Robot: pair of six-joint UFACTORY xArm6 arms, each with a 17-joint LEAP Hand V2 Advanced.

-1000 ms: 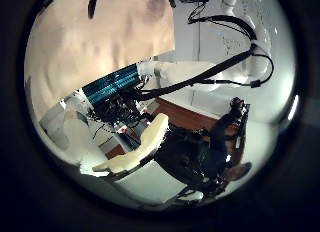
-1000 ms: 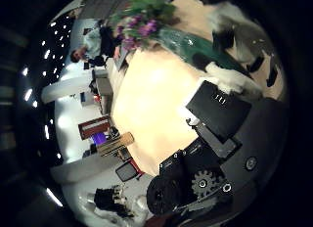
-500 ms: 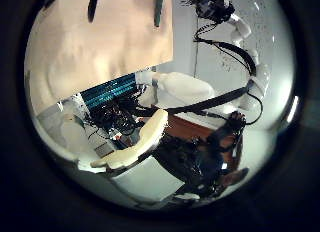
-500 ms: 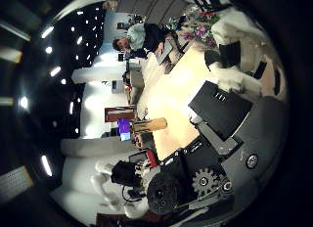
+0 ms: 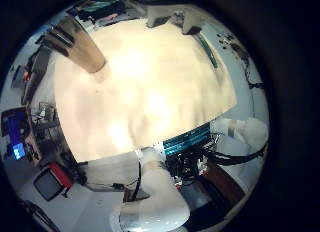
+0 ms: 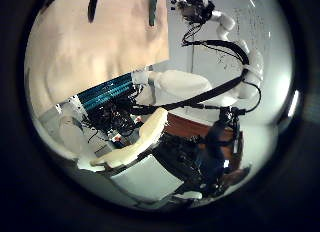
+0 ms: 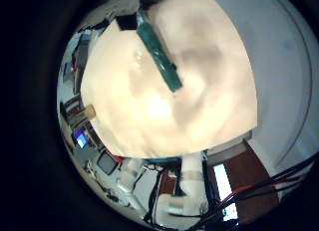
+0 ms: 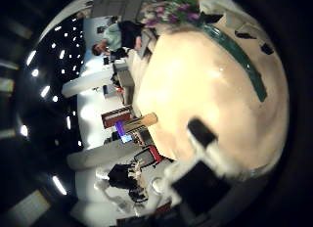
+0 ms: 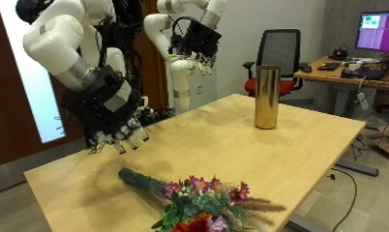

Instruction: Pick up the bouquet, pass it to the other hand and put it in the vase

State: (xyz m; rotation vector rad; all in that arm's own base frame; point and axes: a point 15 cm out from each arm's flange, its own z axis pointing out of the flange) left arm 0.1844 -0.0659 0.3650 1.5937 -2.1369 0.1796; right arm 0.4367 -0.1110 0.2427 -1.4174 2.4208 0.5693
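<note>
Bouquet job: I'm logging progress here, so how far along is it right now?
Nothing looks done yet. The bouquet lies flat on the table, apart from both hands. The right hand hovers over the table beyond the bouquet's stem end, fingers open and holding nothing; the left hand is raised farther back. The vase stands upright, with no flowers showing. Pickup, handover and placing all remain.

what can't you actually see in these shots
- Bouquet: the nearest blooms are cut off by the bottom edge of the outside view. In the right little finger side palm view only its wrapped stem shows, and the flowers run off the edge.
- Vase: its own wall hides the inside in the outside view, so whether it is empty cannot be told. In the left little finger side palm view it is large, but its wall hides the inside there too.
</note>
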